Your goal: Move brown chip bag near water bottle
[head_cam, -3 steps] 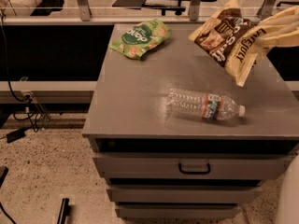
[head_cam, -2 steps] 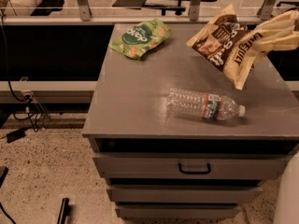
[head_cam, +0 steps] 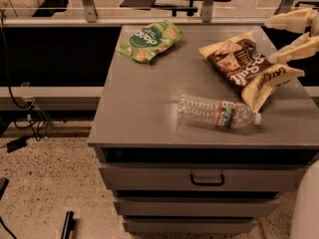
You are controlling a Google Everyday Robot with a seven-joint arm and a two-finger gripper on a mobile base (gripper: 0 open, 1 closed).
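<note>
The brown chip bag (head_cam: 247, 67) lay flat on the desk (head_cam: 137, 108), just left of and below the gripper (head_cam: 270, 40). The gripper hung at the desk's far right edge, fingers spread wide with nothing between them, the lower fingertip at the bag's edge. The water bottle (head_cam: 217, 113) lay on its side just beside the bag, on the side away from the gripper. A green snack bag (head_cam: 149, 40) sat well off to the gripper's left.

A green snack bag (head_cam: 149, 40) lies at the back left corner of the grey surface (head_cam: 134, 113), above a drawer (head_cam: 149, 178) with a dark handle (head_cam: 207, 179).
</note>
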